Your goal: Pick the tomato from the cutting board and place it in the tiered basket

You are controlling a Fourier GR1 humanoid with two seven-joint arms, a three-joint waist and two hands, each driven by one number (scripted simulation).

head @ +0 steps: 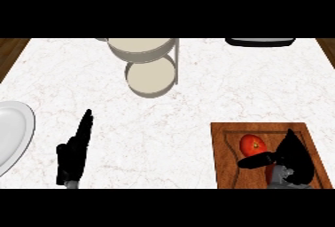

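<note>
The tomato point(252, 144) sits on the cutting board point(226, 168) at the tabletop's near right corner. The right hand point(291, 157) is open around it, thumb just in front and fingers beside, not yet closed. The left hand point(75, 150) rests open near the near left edge. The round tomato could roll off the board if nudged; the tiered basket point(152, 77) stands well apart at the far edge.

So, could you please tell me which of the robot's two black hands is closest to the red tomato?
The right hand, over the brown wooden cutting board, its thumb beside the red tomato. The left hand rests open over the white marble counter.
</note>
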